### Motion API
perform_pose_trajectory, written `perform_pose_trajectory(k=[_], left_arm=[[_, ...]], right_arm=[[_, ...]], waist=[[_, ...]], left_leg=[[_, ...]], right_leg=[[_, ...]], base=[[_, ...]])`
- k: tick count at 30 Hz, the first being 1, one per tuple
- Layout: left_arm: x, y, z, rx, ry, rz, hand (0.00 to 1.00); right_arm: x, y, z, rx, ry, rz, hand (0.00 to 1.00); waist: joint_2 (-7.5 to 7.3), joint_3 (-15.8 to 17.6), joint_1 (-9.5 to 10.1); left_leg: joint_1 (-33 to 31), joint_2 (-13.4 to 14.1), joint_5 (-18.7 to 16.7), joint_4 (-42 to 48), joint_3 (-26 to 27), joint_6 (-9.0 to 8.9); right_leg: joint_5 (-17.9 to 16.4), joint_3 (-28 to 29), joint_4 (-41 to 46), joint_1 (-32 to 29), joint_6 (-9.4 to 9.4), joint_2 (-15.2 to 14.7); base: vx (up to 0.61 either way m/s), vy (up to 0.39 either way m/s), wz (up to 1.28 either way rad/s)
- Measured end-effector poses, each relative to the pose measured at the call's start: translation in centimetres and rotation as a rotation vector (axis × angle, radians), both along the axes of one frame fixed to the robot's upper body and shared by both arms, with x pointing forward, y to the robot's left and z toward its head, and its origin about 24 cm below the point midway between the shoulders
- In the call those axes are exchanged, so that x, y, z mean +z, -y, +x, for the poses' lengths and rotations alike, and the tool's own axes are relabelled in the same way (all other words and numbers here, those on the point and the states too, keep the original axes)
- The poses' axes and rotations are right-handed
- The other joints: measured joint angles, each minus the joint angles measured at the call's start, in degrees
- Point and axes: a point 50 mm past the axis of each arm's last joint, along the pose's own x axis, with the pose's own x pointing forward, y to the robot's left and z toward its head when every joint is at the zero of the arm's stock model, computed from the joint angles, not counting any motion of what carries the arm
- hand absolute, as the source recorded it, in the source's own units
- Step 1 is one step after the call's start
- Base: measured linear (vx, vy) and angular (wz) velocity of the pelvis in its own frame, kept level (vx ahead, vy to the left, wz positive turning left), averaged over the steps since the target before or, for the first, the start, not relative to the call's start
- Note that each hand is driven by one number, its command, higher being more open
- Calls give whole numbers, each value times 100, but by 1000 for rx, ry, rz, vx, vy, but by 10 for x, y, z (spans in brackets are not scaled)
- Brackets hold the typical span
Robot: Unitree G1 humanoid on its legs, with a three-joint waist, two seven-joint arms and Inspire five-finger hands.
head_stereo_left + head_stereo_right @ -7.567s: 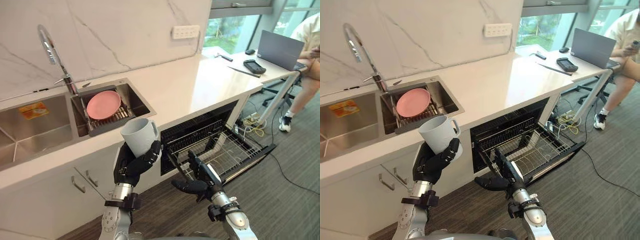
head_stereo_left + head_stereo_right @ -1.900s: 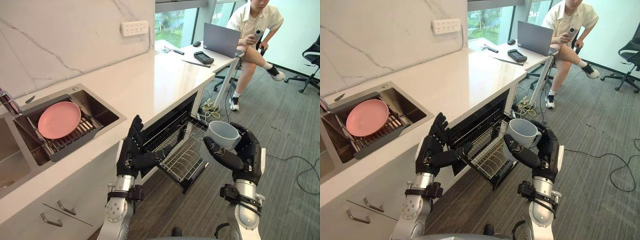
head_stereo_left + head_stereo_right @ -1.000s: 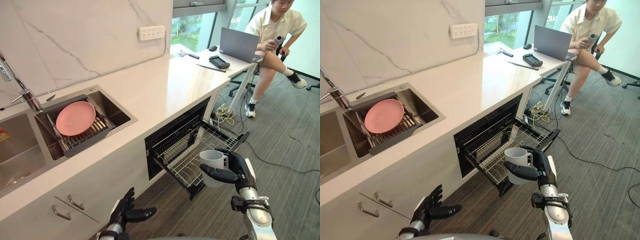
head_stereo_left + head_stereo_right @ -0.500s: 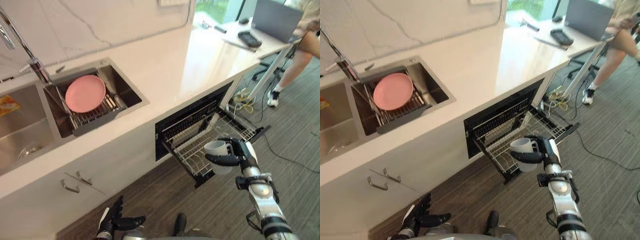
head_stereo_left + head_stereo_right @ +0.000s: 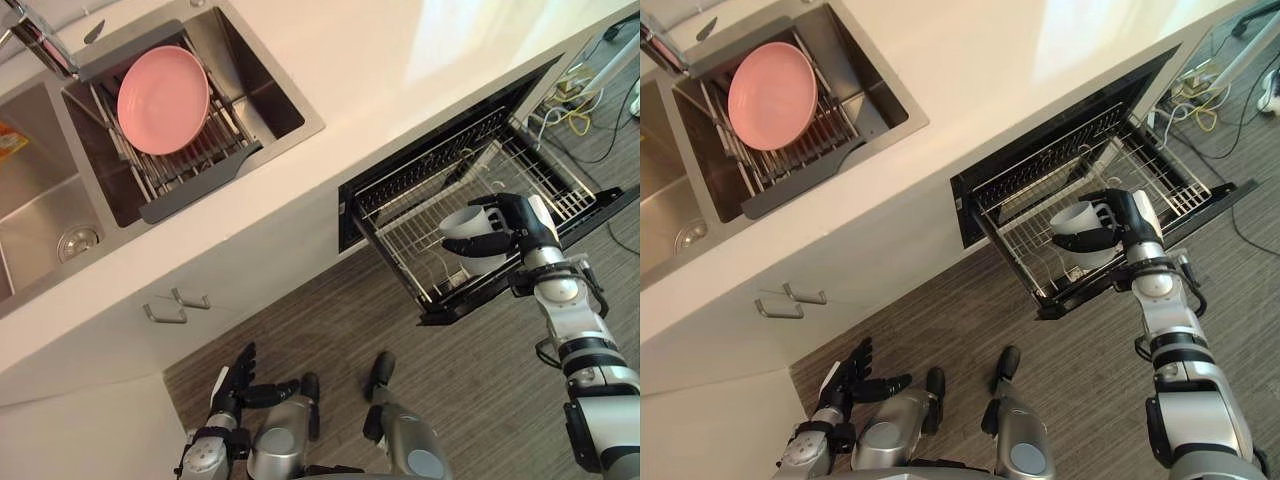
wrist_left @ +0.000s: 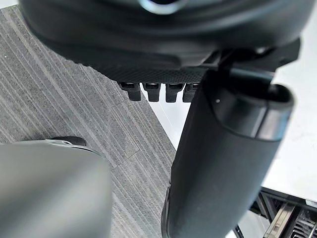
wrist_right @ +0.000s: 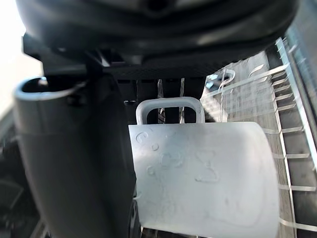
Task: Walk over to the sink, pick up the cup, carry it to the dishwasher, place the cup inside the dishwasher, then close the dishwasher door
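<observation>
1. Since half a second ago the head camera has tipped further down, so the whole scene has shifted. The right hand point(image 5: 512, 222) still carries the white cup point(image 5: 466, 230), and the left hand point(image 5: 236, 385) stays low.
2. The right hand's fingers and thumb are curled round the cup's side, gripping it. In the right wrist view the cup point(image 7: 203, 173) lies against the thumb point(image 7: 64, 163), with its handle towards the fingers.
3. The cup is held just above the pulled-out wire rack point(image 5: 400, 215) of the dishwasher, near the rack's front. Whether it touches the wires, I cannot tell.
4. The dishwasher door point(image 5: 1215, 208) is pulled out at the front end of the rack.
5. The left hand hangs near the grey floor point(image 5: 480, 400) in front of the white cabinet point(image 5: 120, 340). Its fingers are straight and spread, holding nothing.
6. A pink plate point(image 5: 163, 98) leans in a drying rack point(image 5: 195, 165) inside the steel sink point(image 5: 285, 105), well apart from the cup.
7. The pale counter point(image 5: 400, 60) runs between the sink and the dishwasher.
</observation>
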Motion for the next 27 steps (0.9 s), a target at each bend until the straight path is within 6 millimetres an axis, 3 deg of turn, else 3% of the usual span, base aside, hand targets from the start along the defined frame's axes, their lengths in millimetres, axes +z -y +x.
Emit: perform_pose_trajectory(k=[5,10,15,20,25,26,27], left_arm=[[3,6,9,-16,23,-18,100],[5,14,16,-50,36,-23,100],[6,21,21,-61,43,-48,100],[10,26,28,-70,65,-58,100],[11,26,31,-70,72,-68,100],[11,26,31,-67,71,-73,100],[11,26,31,-67,72,-73,100]], right_arm=[[1,-9,8,52,-38,-29,0],[-3,-3,9,12,-78,-24,0],[5,3,15,-68,-66,-70,0],[13,6,19,-114,-31,-66,0],[9,9,18,-130,-56,-59,0],[8,8,18,-124,-65,-56,100],[8,8,18,-115,-72,-54,100]], waist=[[92,141,22],[176,198,39],[230,233,35],[249,242,33],[254,245,16],[254,245,21],[254,245,27]], left_leg=[[-230,-60,37,126,-156,100],[-401,-85,52,231,-328,97],[-494,-82,51,254,-402,93],[-578,-74,46,253,-403,85],[-586,-121,46,298,-397,87],[-607,-130,45,319,-393,87],[-646,-132,45,350,-390,88]], right_leg=[[-249,-142,472,-326,3,-156],[-493,-344,801,-525,-42,-276],[-638,-399,1153,-735,-40,-341],[-683,-429,1382,-889,-53,-368],[-715,-411,1470,-913,-50,-437],[-719,-401,1491,-937,-47,-450],[-720,-396,1507,-969,-47,-457]], base=[[-74,41,17],[-47,2,21],[21,-21,8],[37,-18,-1],[-27,22,0],[-62,24,0],[-80,20,0]])
